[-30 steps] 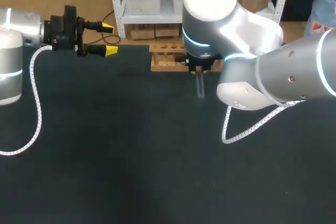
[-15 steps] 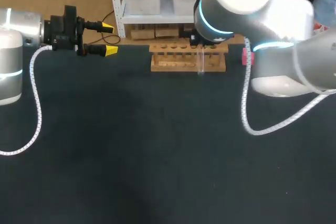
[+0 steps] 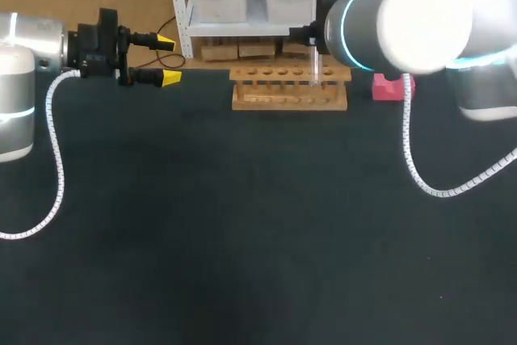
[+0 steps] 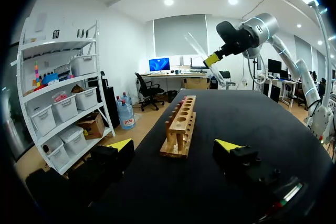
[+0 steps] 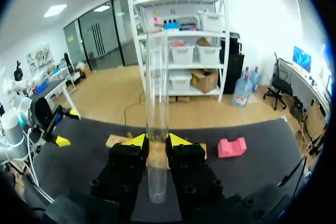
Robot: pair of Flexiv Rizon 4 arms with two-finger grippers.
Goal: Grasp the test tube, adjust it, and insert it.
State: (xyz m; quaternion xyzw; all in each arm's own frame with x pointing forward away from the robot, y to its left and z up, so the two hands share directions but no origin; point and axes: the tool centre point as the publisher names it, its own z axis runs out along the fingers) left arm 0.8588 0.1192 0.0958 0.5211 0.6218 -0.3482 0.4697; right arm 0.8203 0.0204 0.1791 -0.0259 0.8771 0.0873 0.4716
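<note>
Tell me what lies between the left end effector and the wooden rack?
Only bare table between left end effector and wooden rack, shown in head view.

- The head camera hangs above and behind, looking steeply down on the whole bench (image 3: pixel 242 240).
- The left wrist camera sits low, close behind the left tool (image 4: pixel 176 145), facing along the bench.
- The right wrist camera is high, close behind the right tool (image 5: pixel 156 141) and its tube (image 5: pixel 156 87), facing out across the bench.
- All three share the rack (image 3: pixel 289 94).
</note>
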